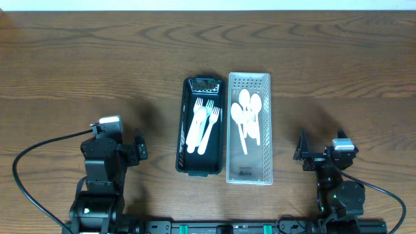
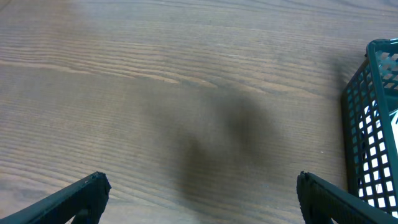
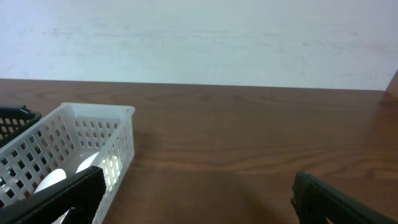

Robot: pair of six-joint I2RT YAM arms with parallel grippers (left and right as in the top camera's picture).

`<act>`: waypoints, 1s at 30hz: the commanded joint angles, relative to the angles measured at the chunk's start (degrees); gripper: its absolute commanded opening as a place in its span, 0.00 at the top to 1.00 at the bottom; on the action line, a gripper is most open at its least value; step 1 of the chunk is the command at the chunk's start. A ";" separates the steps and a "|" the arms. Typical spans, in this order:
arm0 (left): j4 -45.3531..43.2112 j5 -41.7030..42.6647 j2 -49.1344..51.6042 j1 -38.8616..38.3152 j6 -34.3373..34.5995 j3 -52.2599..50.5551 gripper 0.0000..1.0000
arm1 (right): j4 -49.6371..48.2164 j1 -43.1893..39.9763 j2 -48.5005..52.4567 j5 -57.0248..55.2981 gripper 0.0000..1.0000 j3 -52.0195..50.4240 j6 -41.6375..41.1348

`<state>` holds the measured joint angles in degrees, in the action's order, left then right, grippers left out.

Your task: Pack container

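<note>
Your L gripper (image 2: 202,185) is held well above bare table (image 1: 65,58) at the near-left. In the L wrist view its two black fingers (image 2: 87,190) are spread wide, one in each bottom corner, with nothing btwn them but wood grain and a soft shadow. A black cable (image 1: 26,162) loops out from that arm's base along the table's near-left edge.

Moving right, the black basket (image 1: 182,123) lies lengthwise at table centre, its mesh side just showing at the right edge of the L wrist view. White plastic forks (image 1: 203,127) lie inside it, tines toward the far end; approx three, though they overlap so you can't count them for sure.

Right beside it, long sides parallel and close enough that they look to be touching, is the white basket (image 1: 266,130). White spoons (image 1: 247,117) are piled in it, bowls toward the far end, handles crossing.

Further right, well apart from both baskets, your R gripper (image 3: 198,180) is at the near-right. Its fingers (image 3: 74,193) are also wide apart and hold nothing. The R wrist cam looks across the table at the white basket's corner and a pale wall (image 3: 199,37) beyond.
</note>
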<state>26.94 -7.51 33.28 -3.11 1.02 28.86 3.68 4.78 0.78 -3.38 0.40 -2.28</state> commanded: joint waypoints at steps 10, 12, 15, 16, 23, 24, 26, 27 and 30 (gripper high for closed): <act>-0.02 -0.28 -0.04 -0.13 -1.01 0.20 0.02 | 0.35 -0.48 -0.46 0.55 0.01 -0.09 0.85; -0.04 -0.28 -0.04 -0.13 -1.01 0.20 0.02 | 0.35 -0.48 -0.46 0.55 0.01 -0.09 0.85; -0.02 -0.28 -0.66 -0.07 -1.01 0.20 0.02 | 0.35 -0.48 -0.46 0.57 0.01 -0.09 0.85; 0.50 -0.66 -1.20 -0.02 -1.36 0.20 0.02 | 0.35 -0.48 -0.46 0.55 0.01 -0.09 0.85; 9.22 1.44 -14.08 -0.02 -1.20 0.17 0.02 | 0.35 -0.48 -0.46 0.55 0.01 -0.09 0.85; 10.58 1.49 -16.63 -0.02 -1.20 0.17 0.02 | 0.35 -0.48 -0.46 0.55 0.01 -0.09 0.85; 12.46 1.49 -21.18 -0.02 -1.20 -0.24 0.02 | 0.35 -0.48 -0.46 0.55 0.01 -0.09 0.85; 12.50 1.49 -22.45 -0.02 -1.20 -0.63 0.02 | 0.35 -0.48 -0.46 0.55 0.01 -0.09 0.85; 9.14 1.42 -26.64 -0.02 -1.22 -4.42 0.02 | 0.35 -0.48 -0.46 0.55 0.01 -0.09 0.85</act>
<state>37.67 -6.42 9.43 -3.11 0.14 27.77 3.77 4.78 0.69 -3.33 0.40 -2.28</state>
